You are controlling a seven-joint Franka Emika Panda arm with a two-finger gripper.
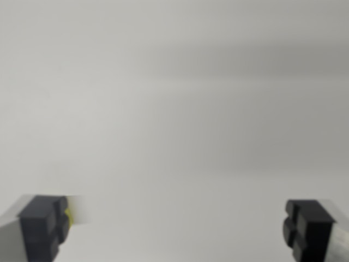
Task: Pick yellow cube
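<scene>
Although only the wrist view is given, it shows enough to judge the stance of the tool (177, 229): its two dark fingertip pads (43, 226) sit at the bottom corners of the picture, one at the wrist view's left and one at the wrist view's right, with a wide bare gap between them, so the tool is spread wide and grips nothing. Between and beyond the pads lies only a plain, pale grey surface, presumably the desk (174, 109), blurred and without any edge or corner to fix a place by. No whole yellow cube is to be seen. A thin sliver of yellow (67, 214) shows at the inner side of the pad at the wrist view's left, small and soft; it is part of the cube, not a mark on the finger itself. I judge that the wide spread suits an approach before a grasp, and that the cube lies mostly hidden by the pad at the wrist view's left, so the pick is not yet made.
</scene>
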